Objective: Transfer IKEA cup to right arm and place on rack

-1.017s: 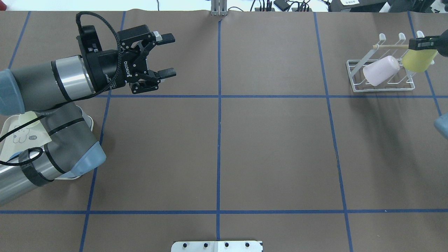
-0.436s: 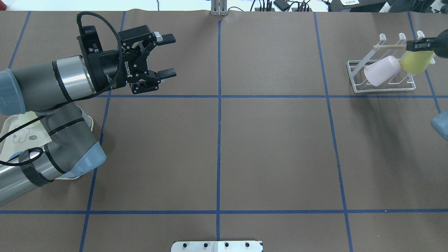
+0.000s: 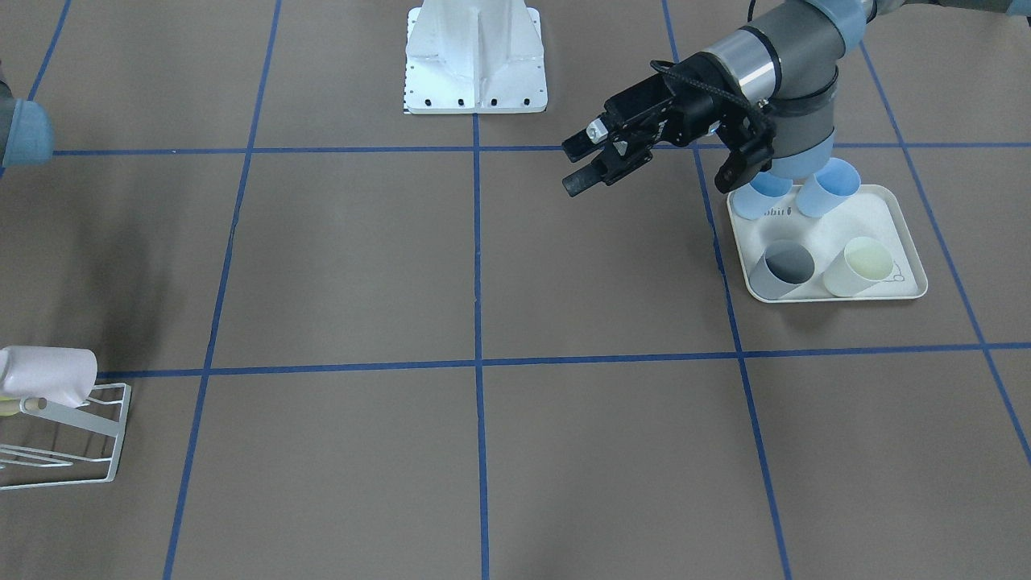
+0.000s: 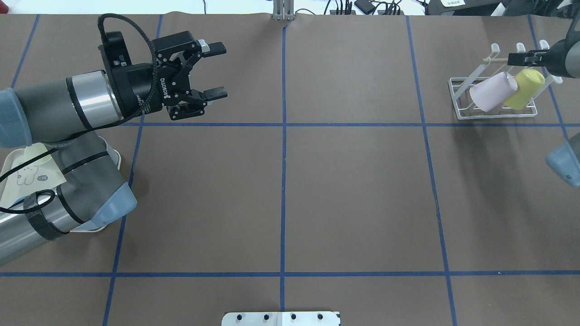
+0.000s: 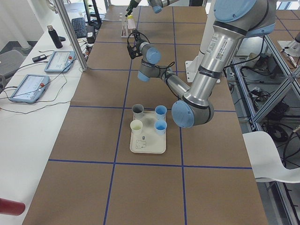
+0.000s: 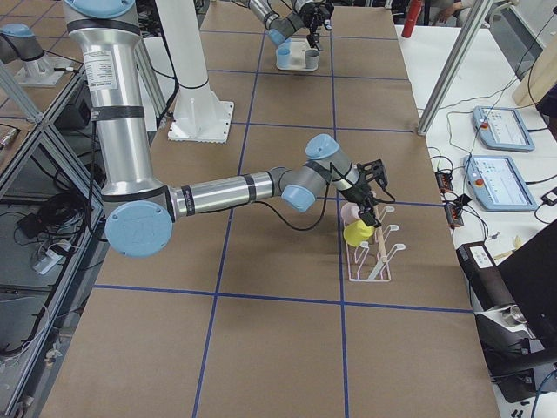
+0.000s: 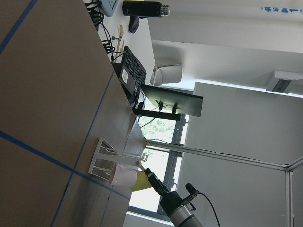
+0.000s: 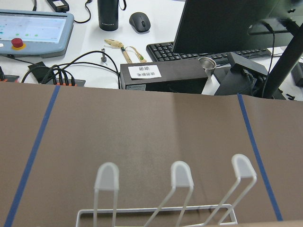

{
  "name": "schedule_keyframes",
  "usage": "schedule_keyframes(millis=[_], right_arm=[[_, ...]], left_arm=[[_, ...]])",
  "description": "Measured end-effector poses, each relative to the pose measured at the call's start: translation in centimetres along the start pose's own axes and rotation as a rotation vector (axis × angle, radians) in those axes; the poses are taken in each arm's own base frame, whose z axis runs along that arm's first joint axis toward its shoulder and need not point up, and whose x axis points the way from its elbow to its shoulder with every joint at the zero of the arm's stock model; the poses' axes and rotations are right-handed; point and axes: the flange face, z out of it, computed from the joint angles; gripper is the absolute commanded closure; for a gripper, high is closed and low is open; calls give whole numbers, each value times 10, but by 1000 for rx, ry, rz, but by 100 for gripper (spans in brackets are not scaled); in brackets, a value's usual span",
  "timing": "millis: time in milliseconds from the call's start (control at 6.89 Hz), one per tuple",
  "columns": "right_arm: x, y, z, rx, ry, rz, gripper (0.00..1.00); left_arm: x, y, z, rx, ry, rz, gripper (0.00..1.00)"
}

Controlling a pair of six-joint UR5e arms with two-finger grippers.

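Note:
The yellow IKEA cup (image 4: pixel 523 83) lies tilted on the white wire rack (image 4: pixel 457 111) at the far right, touching a pink cup (image 4: pixel 491 92) beside it. My right gripper (image 4: pixel 525 59) hovers just behind and above the yellow cup, apart from it and open. In the exterior right view the same yellow cup (image 6: pixel 357 232) sits on the rack (image 6: pixel 370 261) below the gripper (image 6: pixel 372 190). The right wrist view shows the rack's prongs (image 8: pixel 181 175) but no cup. My left gripper (image 4: pixel 216 70) hangs open and empty over the table's far left, also visible as the left gripper (image 3: pixel 581 165).
A cream tray (image 3: pixel 910 282) under my left arm holds a grey cup (image 3: pixel 783 267), a cream cup (image 3: pixel 862 266) and two blue cups (image 3: pixel 826 189). Monitors, a keyboard and cables lie beyond the table's far edge. The robot's white base (image 3: pixel 475 56) is at the middle of the table's near edge.
My right gripper has let go of the yellow cup, which has dropped lower onto the rack beside the pink cup. The gripper has shifted slightly left. The left arm has barely moved.

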Motion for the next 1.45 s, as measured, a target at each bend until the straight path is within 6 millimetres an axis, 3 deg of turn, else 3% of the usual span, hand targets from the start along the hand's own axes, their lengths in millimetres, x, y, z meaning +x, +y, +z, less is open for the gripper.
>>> schedule_keyframes(millis=[290,436,726,1162,1307,1452], right_arm=[[-14,-5,-13,24,-60,17,0],[-25,-9,-28,36,-108,19,0],[-55,-8,-58,24,-206,86,0],[-110,32,-90,-39,-324,164,0],[-128,46,-101,-65,-359,178,0],[-143,59,-106,-85,-381,190,0]], left_arm=[[-23,-12,-29,23,-55,119,0],[-33,-25,-54,35,-98,213,0],[-52,-70,-131,44,-238,501,0],[-70,-150,-271,94,-581,1001,0],[-77,-169,-309,101,-716,1092,0],[-86,-184,-326,92,-841,1092,0]])
